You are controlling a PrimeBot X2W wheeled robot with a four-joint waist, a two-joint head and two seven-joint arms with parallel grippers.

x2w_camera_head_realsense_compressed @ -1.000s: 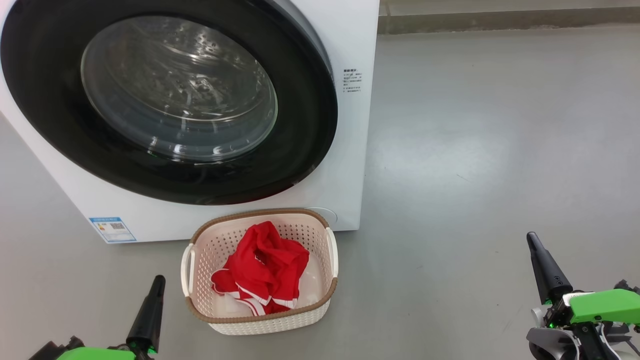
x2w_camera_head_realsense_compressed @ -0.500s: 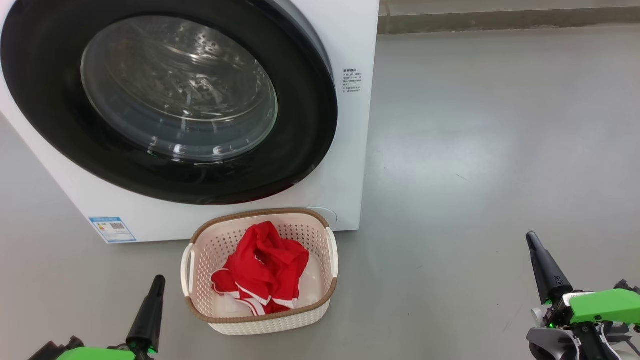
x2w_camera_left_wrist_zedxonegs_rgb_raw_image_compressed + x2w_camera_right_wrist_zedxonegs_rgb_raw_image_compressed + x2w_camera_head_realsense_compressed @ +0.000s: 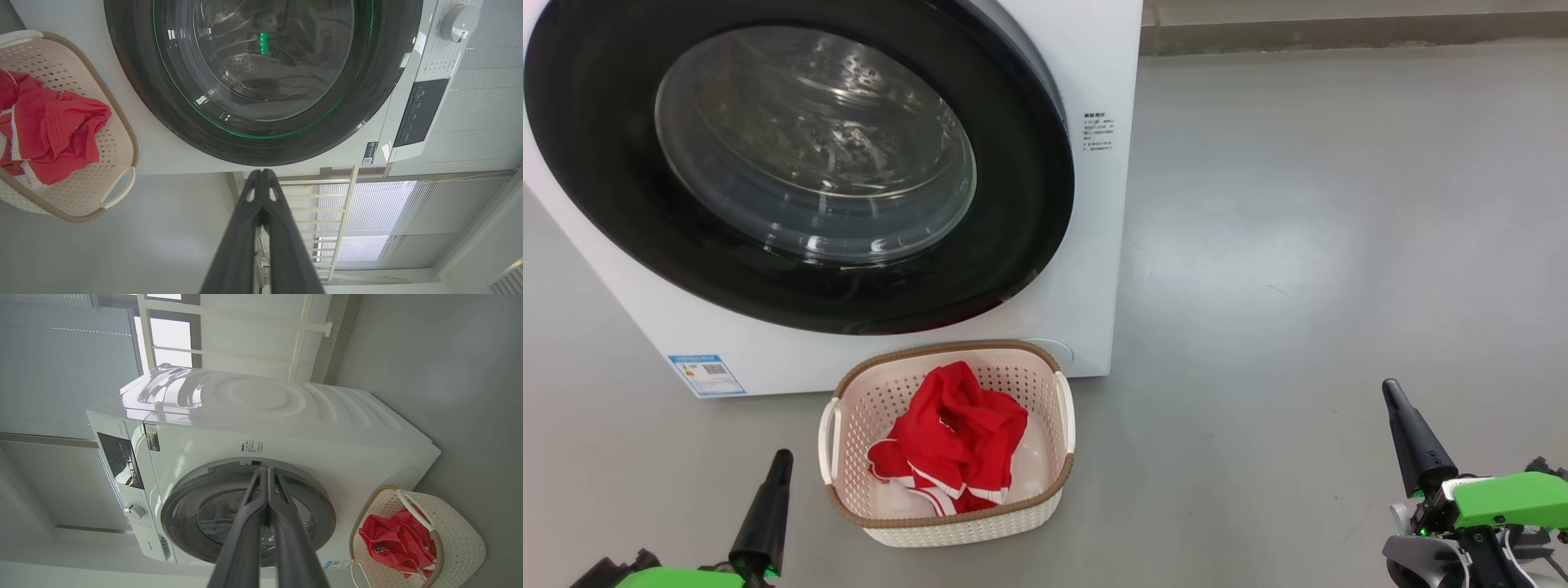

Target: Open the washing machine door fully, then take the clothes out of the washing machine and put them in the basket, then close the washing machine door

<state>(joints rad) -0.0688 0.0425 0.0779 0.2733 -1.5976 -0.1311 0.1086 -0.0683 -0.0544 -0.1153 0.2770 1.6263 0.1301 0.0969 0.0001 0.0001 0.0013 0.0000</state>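
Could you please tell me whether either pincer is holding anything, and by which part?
Nothing is held: the left pincer and right pincer are both shut and empty; the bright red garment lies in the cream perforated basket.

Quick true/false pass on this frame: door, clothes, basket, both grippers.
1. The clothes lie in the basket. True.
2. The washing machine door stands open. False: it is shut against the washing machine.
3. The left gripper holds the clothes. False: it is shut on nothing, apart from the basket.
4. The right gripper is shut and empty. True.
5. The basket stands on the floor in front of the washing machine. True.
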